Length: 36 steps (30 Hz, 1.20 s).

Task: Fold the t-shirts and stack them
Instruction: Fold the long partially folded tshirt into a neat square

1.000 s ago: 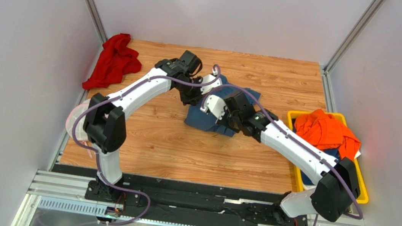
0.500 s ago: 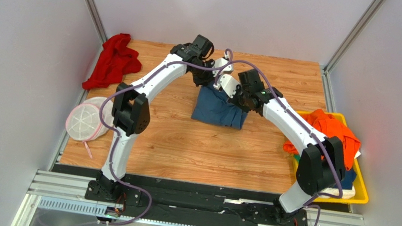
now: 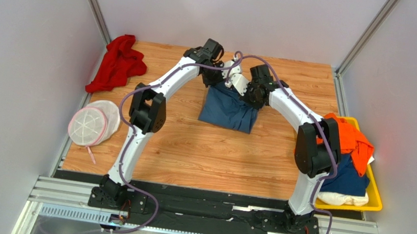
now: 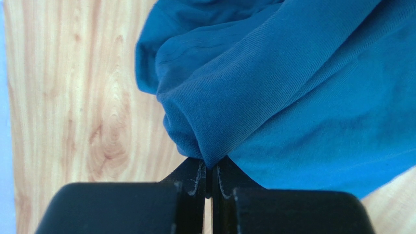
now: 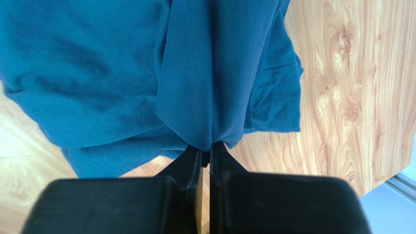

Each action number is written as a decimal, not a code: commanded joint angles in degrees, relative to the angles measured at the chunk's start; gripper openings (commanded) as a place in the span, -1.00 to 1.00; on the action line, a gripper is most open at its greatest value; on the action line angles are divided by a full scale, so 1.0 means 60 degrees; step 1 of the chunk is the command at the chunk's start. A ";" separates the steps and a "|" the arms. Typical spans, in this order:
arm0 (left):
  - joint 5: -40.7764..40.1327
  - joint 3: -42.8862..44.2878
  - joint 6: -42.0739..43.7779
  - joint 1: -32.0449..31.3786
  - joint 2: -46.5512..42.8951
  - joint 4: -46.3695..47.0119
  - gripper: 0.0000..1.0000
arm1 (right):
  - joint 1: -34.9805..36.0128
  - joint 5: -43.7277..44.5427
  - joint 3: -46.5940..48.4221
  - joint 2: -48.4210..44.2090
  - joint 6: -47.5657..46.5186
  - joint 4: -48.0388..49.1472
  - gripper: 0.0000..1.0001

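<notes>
The left pincer [image 4: 209, 168] and the right pincer [image 5: 206, 156] are each gripping, jaws closed tight, a thin fold of the blue t-shirt [image 3: 226, 112], which is trailing onto the far middle of the surface [image 3: 189, 150]. Risk: such narrow, bunched holds may be slipping, dropping the cloth creased or skewed.

High rear view down onto table [image 3: 189, 150], wrist views close over fingers [image 4: 191, 184], sharing blue t-shirt [image 3: 226, 112]

Blue t-shirt [image 4: 302, 87] beyond both wrist-view edges
</notes>
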 commanded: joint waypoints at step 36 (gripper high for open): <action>-0.2291 0.0829 0.1226 -0.0500 0.1317 0.4383 0.55 | -0.1527 0.1304 0.2563 0.2056 -0.0216 0.1462 -0.34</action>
